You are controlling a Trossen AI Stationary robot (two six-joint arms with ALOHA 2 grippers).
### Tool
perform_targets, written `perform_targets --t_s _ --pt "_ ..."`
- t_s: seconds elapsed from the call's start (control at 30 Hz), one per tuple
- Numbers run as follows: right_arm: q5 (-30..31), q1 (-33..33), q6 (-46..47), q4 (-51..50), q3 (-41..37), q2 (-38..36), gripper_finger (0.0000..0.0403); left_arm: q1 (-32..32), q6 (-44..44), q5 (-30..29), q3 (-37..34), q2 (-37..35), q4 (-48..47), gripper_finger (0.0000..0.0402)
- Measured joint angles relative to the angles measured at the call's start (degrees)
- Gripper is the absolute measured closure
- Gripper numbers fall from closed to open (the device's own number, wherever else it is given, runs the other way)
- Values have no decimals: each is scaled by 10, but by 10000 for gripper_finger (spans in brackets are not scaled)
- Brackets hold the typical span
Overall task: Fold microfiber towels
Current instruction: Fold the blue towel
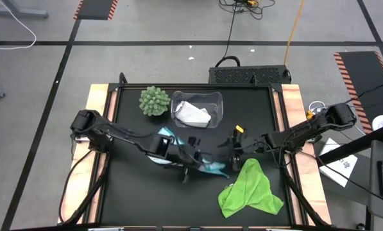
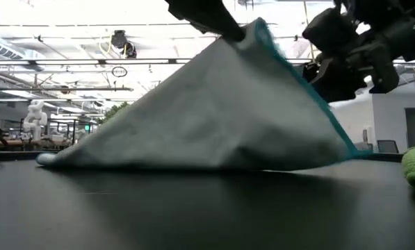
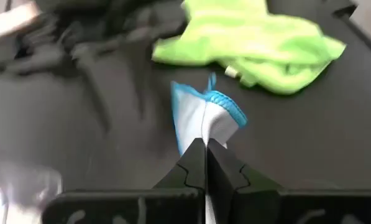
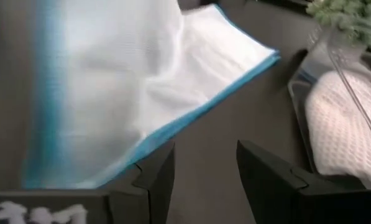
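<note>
The light blue towel (image 2: 207, 111) stands like a tent on the black table, raised at one point under my left gripper (image 3: 205, 155), which is shut on it near the table's middle (image 1: 201, 162). My right gripper (image 4: 204, 168) is open just right of the towel (image 1: 229, 146), with nothing between its fingers. The towel's blue edge (image 4: 191, 118) lies in front of those fingers. The lime green towel (image 1: 249, 189) lies crumpled at the near right. The white towel (image 1: 192, 114) sits in the clear bin (image 1: 213, 99). My left gripper pinches a blue-trimmed edge of the light blue towel (image 3: 204, 127) between its two shut fingers, and a small bunch of cloth sticks out past the tips. The fingers slant down from the table's left. The held part is lifted (image 2: 252, 31); the towel's lower edge (image 2: 193, 165) rests on the table.
A round green spiky plant (image 1: 154, 101) stands at the far left beside the clear bin. The green towel lies close to the lifted towel's right side. Bare black table shows at the near left (image 1: 140, 199).
</note>
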Motion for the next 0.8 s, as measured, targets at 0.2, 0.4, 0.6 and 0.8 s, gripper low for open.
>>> perform_targets --t_s 0.2,0.4,0.6,0.8 --pt "0 29 24 26 0 0 209 19 -14 15 0 -16 -6 398" --pt "29 35 26 12 0 0 181 19 -20 29 0 -24 -28 397" --pt "32 41 2 -12 0 0 177 9 -20 29 0 -24 -40 397" --pt "31 53 -1 -37 0 4 177 10 -19 29 0 -24 -41 398"
